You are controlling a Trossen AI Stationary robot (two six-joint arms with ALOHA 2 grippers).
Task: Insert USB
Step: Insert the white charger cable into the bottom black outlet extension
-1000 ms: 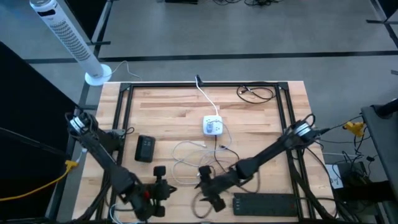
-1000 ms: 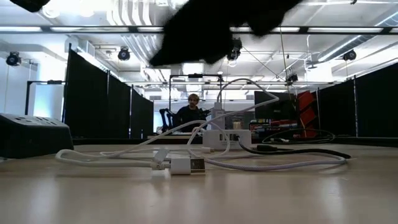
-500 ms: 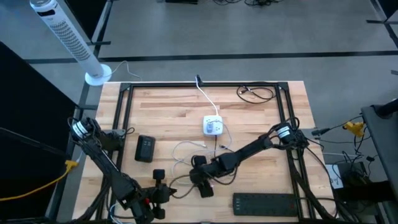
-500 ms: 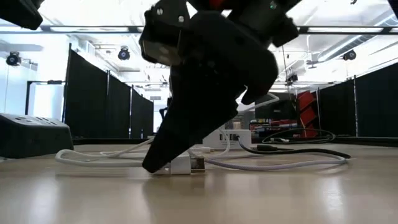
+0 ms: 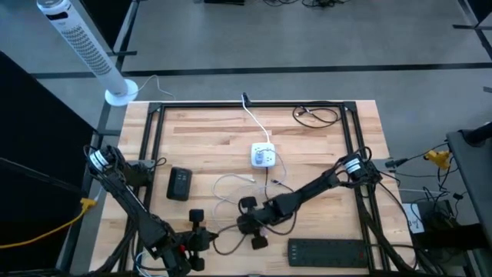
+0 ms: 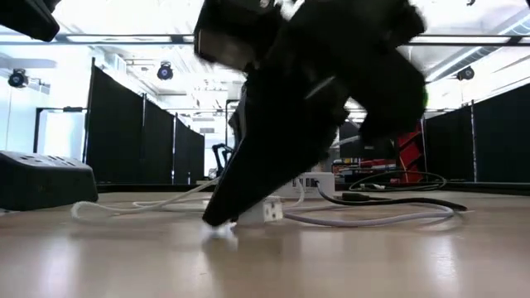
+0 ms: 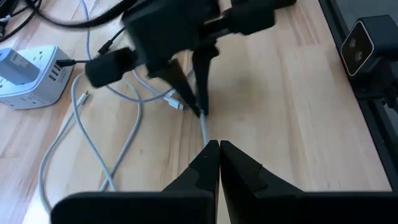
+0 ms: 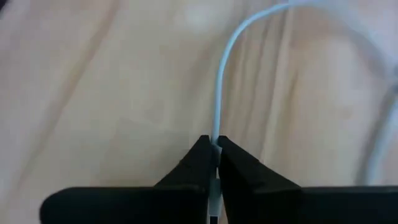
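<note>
Our right gripper (image 8: 213, 151) has its fingers (image 8: 193, 163) clamped on the white USB cable (image 8: 219, 106), which runs straight out from between the fingertips across the wooden surface (image 8: 93, 93). We judge the cable light, limp and slick, so a hold close behind its stiff plug (image 6: 269, 211) suits us best. Our left gripper (image 7: 219, 149), fingers together and empty, waits just short of the right fingers.

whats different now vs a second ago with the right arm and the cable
The right gripper came down from the near edge of the table onto the white cable, then shut on it near its plug end; a second ago it was open and above the cable. The plug end shifted slightly on the table. The left gripper stayed shut at the near edge, and the white charger block did not move.
</note>
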